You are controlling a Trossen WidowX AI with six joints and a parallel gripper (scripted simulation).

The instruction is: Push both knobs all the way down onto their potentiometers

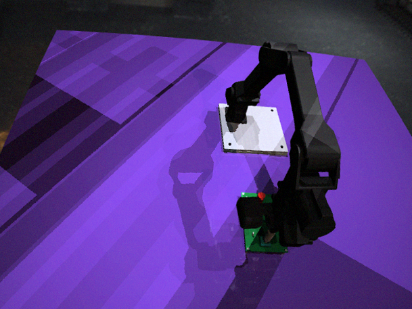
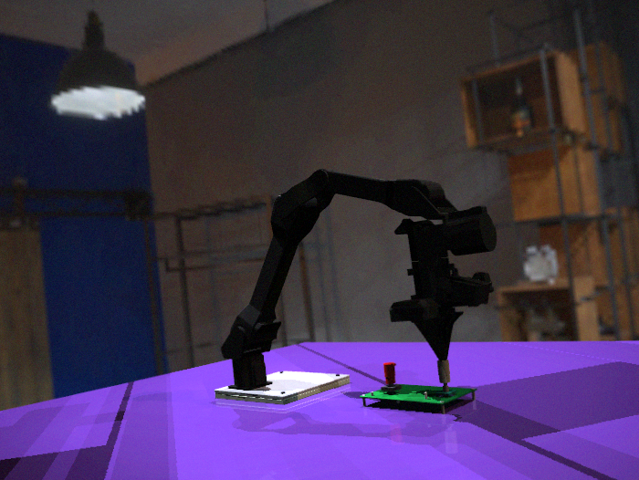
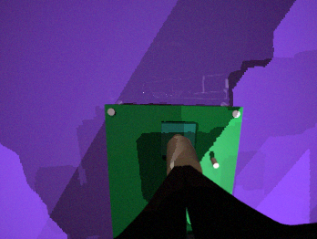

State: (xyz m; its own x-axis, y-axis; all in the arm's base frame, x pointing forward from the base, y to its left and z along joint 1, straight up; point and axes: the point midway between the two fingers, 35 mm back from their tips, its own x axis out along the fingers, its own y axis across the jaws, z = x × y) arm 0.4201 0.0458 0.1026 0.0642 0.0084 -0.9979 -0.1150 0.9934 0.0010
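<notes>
Knob (image 1: 269, 235) (image 2: 444, 370) (image 3: 180, 152) directly below fingers (image 2: 442, 358), on potentiometer shaft. Second knob (image 1: 260, 196) (image 2: 389, 372) base-side of fingers, same circuit board (image 1: 276, 249) (image 2: 413, 396) (image 3: 132, 182).

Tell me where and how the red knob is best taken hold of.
I'd grip the red knob by its sides, about midway up, coming from straight above. It stands upright near one end of the circuit board, its body rising well above the surface, and the tan knob is toward the other end, likely leaving room for fingers.
</notes>
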